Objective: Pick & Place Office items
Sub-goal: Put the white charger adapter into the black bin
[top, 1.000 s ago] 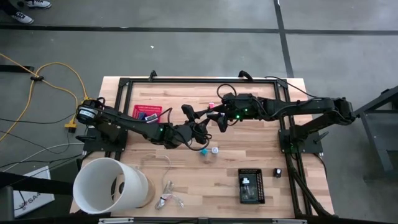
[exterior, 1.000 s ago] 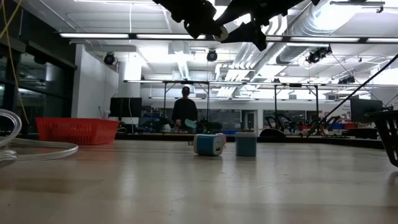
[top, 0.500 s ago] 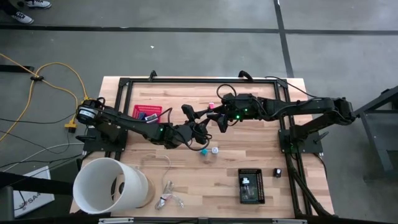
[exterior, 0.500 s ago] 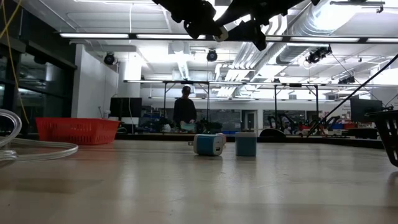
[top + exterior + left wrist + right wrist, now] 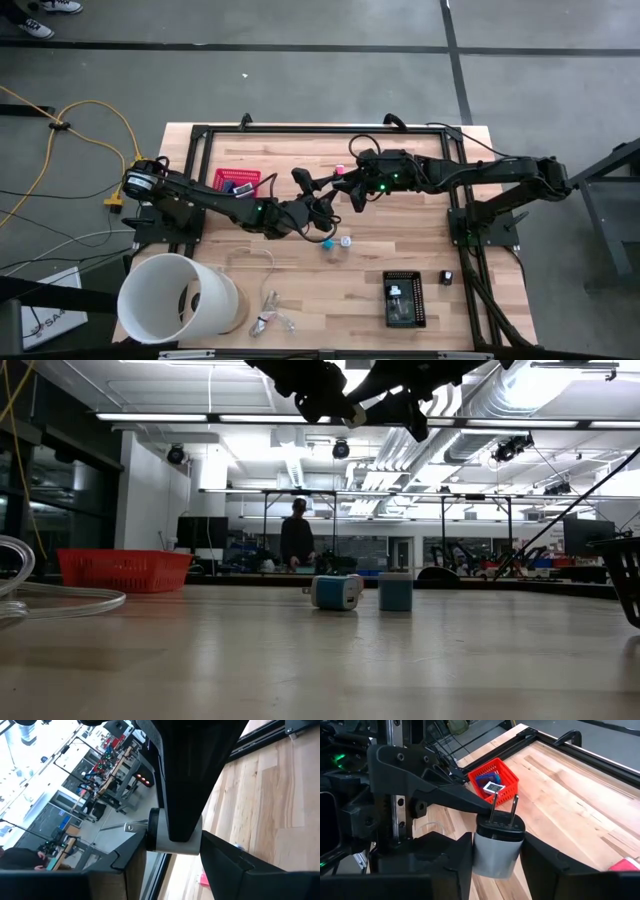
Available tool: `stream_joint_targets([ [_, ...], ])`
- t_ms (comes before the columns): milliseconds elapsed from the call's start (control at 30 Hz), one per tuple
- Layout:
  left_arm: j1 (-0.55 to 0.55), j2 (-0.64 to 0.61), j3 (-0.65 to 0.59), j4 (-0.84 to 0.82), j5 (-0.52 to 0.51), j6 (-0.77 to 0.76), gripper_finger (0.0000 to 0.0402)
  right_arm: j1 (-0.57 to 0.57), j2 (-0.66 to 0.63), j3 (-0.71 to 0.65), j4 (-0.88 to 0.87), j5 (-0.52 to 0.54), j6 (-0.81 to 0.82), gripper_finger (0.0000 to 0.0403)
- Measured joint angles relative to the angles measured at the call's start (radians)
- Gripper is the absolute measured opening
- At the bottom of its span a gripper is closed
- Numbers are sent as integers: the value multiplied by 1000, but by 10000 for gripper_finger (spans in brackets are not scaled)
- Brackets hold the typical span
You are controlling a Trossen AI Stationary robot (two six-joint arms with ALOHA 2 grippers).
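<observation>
White charger [image 5: 497, 845], light, rigid and smooth-shelled, sits clamped at its flat sides in the right gripper [image 5: 496, 862], above the middle of the table [image 5: 420, 230]. The left gripper [image 5: 326, 203] grips it too. Compared with a second ago, the right fingers have narrowed onto it

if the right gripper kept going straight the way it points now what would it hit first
Probably the left gripper. The right gripper and it both grip the white plug adapter between them; the red basket lies farther along, though depth is unclear.
</observation>
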Motion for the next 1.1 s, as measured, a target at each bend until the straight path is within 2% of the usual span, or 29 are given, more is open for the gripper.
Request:
stream_joint_targets([
  [300,-10,0,0,4,-41,27,181,0,0,0,0,-3,-12,126],
  [633,-22,0,0,5,-45,30,223,0,0,0,-6,-3,-12,125],
  [1100,-121,-1,0,-6,-156,54,227,0,-8,-1,-67,0,-16,125],
])
